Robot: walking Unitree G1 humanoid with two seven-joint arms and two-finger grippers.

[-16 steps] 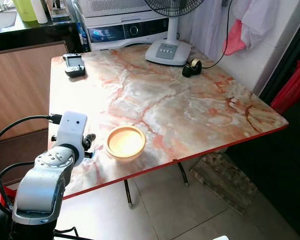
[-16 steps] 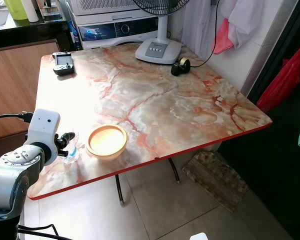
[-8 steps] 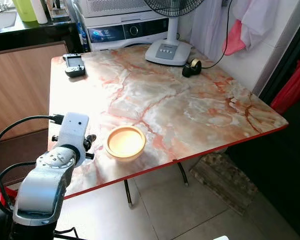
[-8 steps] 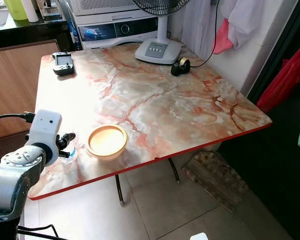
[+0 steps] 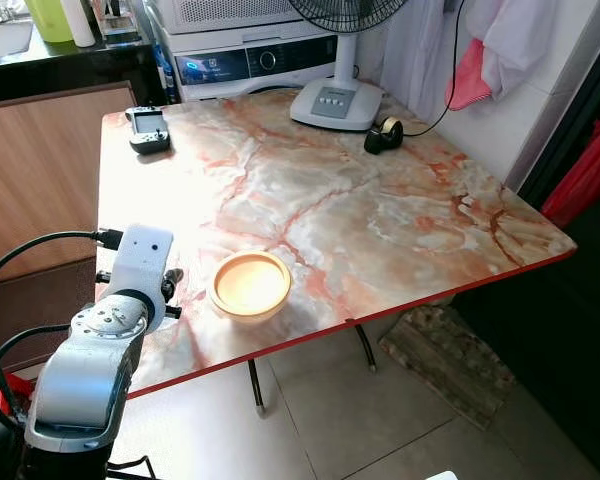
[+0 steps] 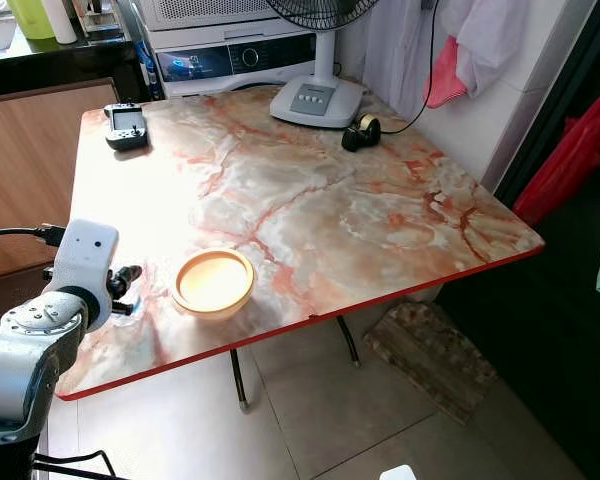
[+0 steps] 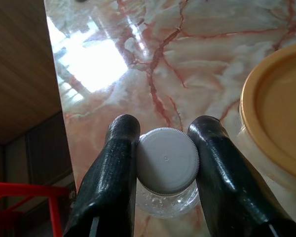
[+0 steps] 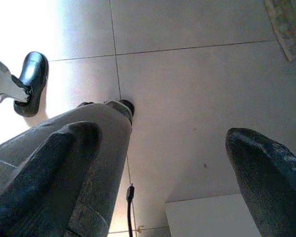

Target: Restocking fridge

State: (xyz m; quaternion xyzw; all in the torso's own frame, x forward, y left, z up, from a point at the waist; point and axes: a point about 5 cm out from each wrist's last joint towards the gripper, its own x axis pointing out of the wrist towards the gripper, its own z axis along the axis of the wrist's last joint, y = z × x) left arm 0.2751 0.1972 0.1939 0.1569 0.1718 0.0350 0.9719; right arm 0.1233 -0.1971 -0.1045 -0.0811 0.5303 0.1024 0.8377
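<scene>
A small clear bottle with a white ribbed cap (image 7: 166, 160) stands at the near left corner of the marble table (image 5: 380, 200). My left gripper (image 5: 168, 290) is shut on the bottle, one black finger (image 7: 116, 163) pressed against each side of the cap. Just to its right sits a shallow yellow-orange bowl (image 5: 250, 285), close to the bottle but apart from it. My right gripper (image 8: 163, 143) hangs low over the tiled floor, open with nothing between its fingers.
At the table's far side are a dark handheld device (image 5: 148, 130), a white fan base (image 5: 335, 103) and a black tape roll (image 5: 384, 134). An appliance (image 5: 250, 55) stands behind the table. A mat (image 5: 450, 355) lies on the floor under the right side.
My left gripper has shifted slightly left along the table's near edge, the bottle still between its fingers. The bowl has stayed put.
</scene>
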